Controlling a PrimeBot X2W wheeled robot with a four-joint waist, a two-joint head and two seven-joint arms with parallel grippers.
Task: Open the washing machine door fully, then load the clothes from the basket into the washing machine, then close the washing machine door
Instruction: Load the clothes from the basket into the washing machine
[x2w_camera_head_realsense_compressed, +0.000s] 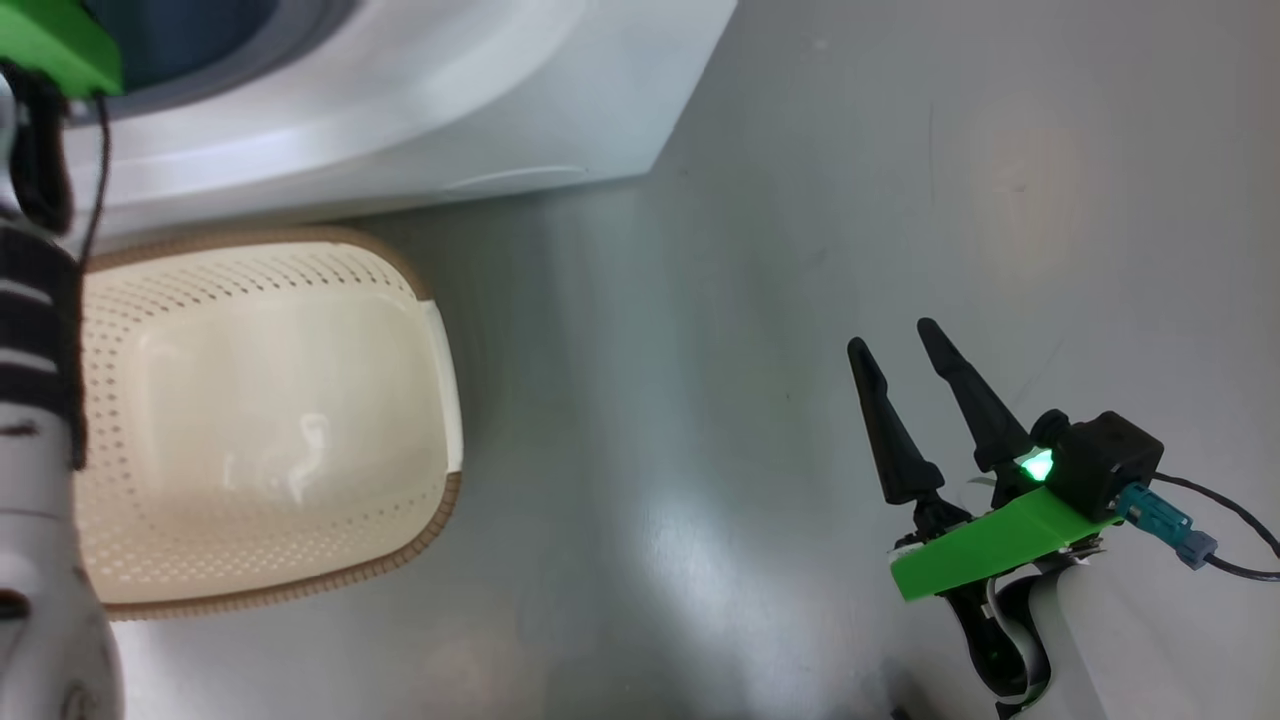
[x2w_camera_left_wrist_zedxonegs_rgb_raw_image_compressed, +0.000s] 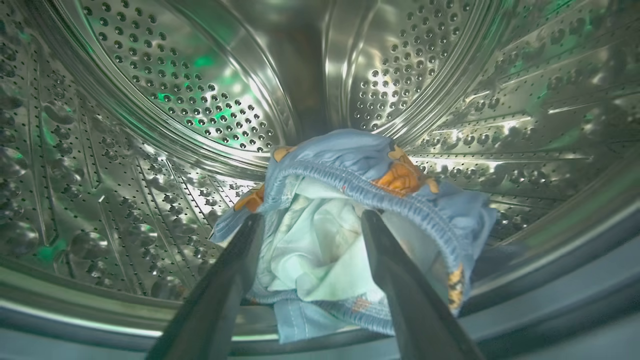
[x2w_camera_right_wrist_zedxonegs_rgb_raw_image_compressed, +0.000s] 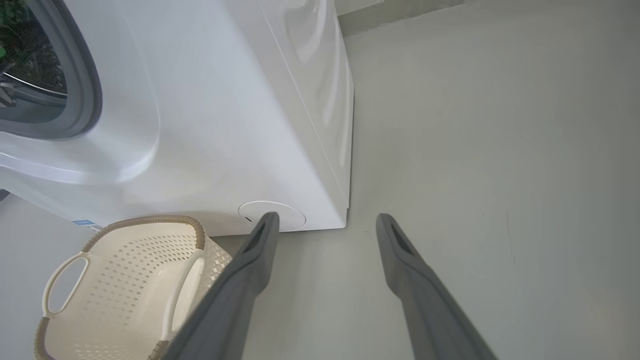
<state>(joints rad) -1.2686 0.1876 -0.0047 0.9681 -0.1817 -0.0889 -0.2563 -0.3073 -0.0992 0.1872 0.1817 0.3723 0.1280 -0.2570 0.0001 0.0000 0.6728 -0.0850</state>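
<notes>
Left wrist: clothes (x2w_camera_left_wrist_zedxonegs_rgb_raw_image_compressed: 325, 220) in the drum (x2w_camera_left_wrist_zedxonegs_rgb_raw_image_compressed: 175, 100) between released left fingers (x2w_camera_left_wrist_zedxonegs_rgb_raw_image_compressed: 225, 280). Head: bare-bottomed basket (x2w_camera_head_realsense_compressed: 250, 285), right fingers (x2w_camera_head_realsense_compressed: 890, 440) spread apart.

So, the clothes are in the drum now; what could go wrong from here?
1. The clothes touch both fingers of the open left end effector; pulling back could drag them out.
2. They seem low at the front of the drum, near the grey ring, so fabric might get pinched at closing.
</notes>
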